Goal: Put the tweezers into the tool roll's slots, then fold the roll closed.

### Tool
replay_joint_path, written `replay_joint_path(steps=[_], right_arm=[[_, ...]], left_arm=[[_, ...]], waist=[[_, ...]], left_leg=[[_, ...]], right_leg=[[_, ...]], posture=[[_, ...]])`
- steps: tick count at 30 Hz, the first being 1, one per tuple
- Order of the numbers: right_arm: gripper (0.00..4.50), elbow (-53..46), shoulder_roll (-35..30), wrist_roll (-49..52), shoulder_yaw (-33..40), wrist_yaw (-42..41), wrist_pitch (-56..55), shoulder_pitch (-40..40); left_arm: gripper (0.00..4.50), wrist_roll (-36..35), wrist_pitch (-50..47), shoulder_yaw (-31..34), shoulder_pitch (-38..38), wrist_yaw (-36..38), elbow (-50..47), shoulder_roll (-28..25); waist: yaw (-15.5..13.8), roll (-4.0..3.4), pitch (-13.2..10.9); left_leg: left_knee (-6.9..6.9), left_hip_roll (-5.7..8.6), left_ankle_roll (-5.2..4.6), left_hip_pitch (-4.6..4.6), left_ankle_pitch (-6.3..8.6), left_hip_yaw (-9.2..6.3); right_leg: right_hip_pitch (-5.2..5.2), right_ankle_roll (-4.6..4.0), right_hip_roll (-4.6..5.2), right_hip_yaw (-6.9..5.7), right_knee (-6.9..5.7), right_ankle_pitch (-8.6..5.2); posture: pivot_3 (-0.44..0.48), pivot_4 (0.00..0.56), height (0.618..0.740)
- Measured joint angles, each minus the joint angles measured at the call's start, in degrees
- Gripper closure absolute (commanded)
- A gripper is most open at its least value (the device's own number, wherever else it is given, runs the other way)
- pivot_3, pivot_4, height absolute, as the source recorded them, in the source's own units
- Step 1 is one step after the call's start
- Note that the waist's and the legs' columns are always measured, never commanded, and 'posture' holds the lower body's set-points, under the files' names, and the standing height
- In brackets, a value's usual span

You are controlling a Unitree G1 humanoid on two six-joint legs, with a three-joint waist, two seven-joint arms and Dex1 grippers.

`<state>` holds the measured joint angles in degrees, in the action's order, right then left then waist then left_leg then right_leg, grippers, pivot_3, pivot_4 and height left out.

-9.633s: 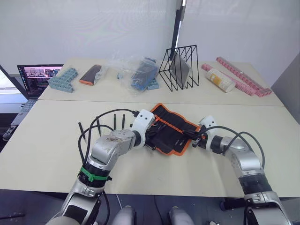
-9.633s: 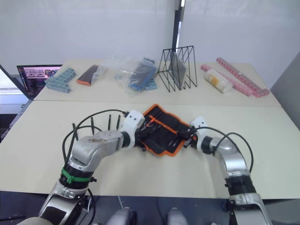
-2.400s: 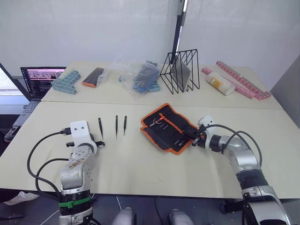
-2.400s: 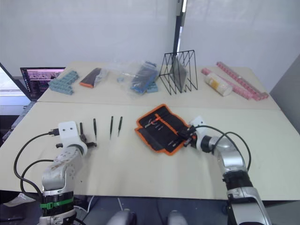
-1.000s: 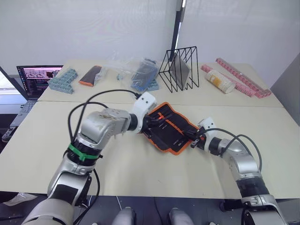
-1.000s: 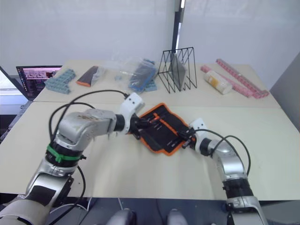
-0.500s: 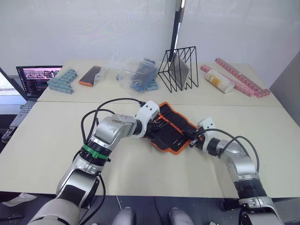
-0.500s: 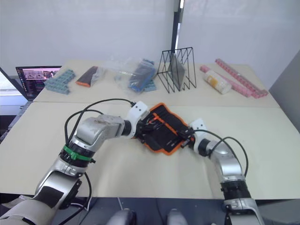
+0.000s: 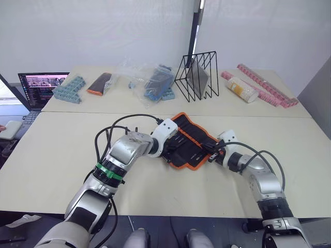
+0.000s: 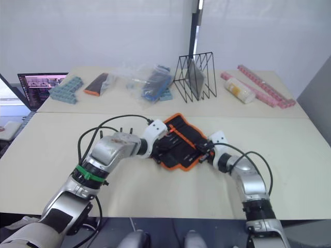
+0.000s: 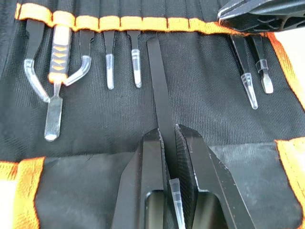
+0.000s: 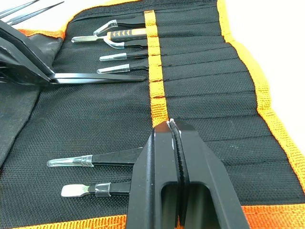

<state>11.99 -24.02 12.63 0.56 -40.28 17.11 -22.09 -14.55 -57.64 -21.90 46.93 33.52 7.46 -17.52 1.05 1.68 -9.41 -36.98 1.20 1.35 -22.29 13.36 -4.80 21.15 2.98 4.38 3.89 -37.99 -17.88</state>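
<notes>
Tool roll (image 9: 190, 144) lies open on the near table (image 9: 46, 150), between the two arms. Left gripper (image 11: 167, 143) is clamped on one pair of tweezers (image 11: 158, 95), its far end just short of the orange strip over the slots (image 11: 143, 23). Other tools already sit in neighbouring slots, clear-capped tips sticking out. Right gripper (image 12: 172, 129) is pinched tight on the orange strip of the roll, pressing the fabric. Wire rack (image 9: 198, 74) stands on the far table.
</notes>
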Motion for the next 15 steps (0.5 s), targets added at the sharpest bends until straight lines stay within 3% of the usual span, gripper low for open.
replay_joint_path(steps=[10, 15], right_arm=[[4.5, -0.6, 0.5, 0.0, -0.1, 1.0, 0.1, 0.6], [4.5, 0.5, 0.6, -0.3, -0.3, 1.1, -0.3, 0.3]], left_arm=[[4.46, 4.9, 10.0, -0.5, 2.2, 1.6, 10.1, 3.9], [4.46, 9.7, 23.0, -2.1, 4.4, 3.2, 20.2, 6.2]], waist=[[-0.1, 0.0, 0.0], [-0.1, 0.01, 0.0]], left_leg=[[-0.02, 0.02, 0.0, 0.0, 0.0, 0.13], [-0.06, 0.03, -0.02, 0.09, -0.02, 0.21]], right_leg=[[-0.01, 0.0, 0.0, 0.0, -0.01, 0.0], [-0.11, 0.0, 0.0, -0.01, -0.01, 0.0]], posture=[[0.0, 0.15, 0.739], [0.0, 0.15, 0.739]])
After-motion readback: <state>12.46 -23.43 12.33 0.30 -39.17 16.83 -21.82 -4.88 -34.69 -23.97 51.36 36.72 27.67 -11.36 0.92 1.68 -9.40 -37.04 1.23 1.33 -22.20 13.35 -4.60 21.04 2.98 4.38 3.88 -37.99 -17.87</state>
